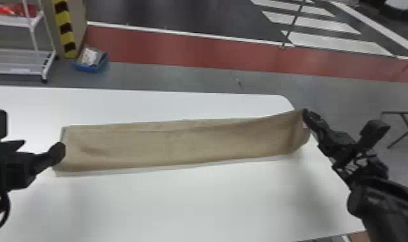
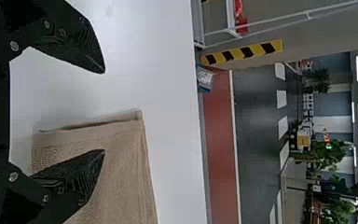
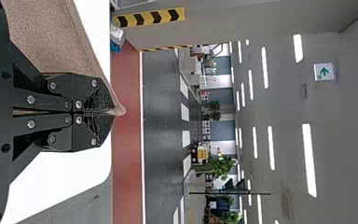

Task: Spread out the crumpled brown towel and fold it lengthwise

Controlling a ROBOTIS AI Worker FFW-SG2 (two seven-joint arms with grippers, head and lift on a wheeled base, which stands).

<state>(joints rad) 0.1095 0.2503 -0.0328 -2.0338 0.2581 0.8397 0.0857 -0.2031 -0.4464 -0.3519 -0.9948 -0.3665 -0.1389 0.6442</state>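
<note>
Currently, the brown towel (image 1: 180, 141) forms a long, narrow strip laid left to right across the white table (image 1: 187, 206). Its surface is light brown with a fine, close weave. The two long edges run nearly straight, and the main span is smooth apart from a shallow crease close to the left end. At that end, stacked edges are visible at the far corner, indicating more than one layer. The right end is raised at its far corner, with an upright bend in the cloth just inboard of it and a curved lower edge beside the table's right edge.

The right gripper (image 1: 306, 115) is closed on the raised corner; its two fingers meet, with a small tip of cloth protruding beyond them. The left gripper (image 1: 59, 153) is positioned at the left end of the towel, fingers set wide apart with nothing between them gripped. In the left wrist view, one finger overlaps the cloth and the other is over bare table; contact with the cloth appears possible but cannot be confirmed.

Beyond the table are a white wheeled rack (image 1: 20, 61), a yellow-and-black striped post (image 1: 64, 29) and a blue box (image 1: 90, 67) on the floor.
</note>
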